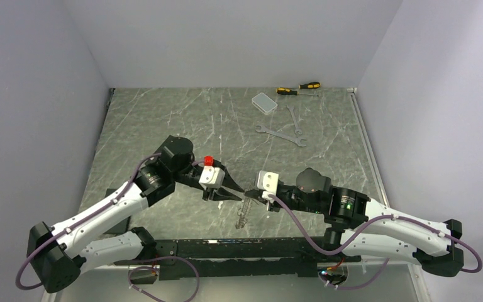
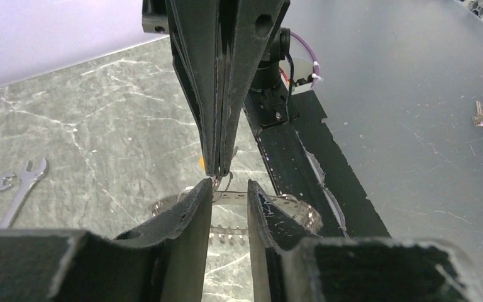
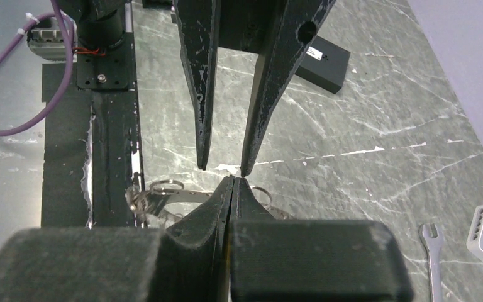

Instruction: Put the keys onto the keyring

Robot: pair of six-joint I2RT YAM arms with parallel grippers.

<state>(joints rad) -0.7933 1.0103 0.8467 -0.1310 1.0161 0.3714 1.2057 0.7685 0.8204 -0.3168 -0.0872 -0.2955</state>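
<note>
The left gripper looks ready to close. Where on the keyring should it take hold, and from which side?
Likely the stretch of keyring between the fingers of the left gripper, beside where the right gripper pinches it. Approach head-on, opposite the right gripper: that stretch is thin and steadied there; keys crowd the rest.

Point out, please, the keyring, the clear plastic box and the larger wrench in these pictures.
keyring [image 1: 244,212], top external view, on the middle of its silver body.
clear plastic box [image 1: 264,102], top external view, on the middle of its lid.
larger wrench [image 1: 281,134], top external view, on the middle of its shaft.
</note>
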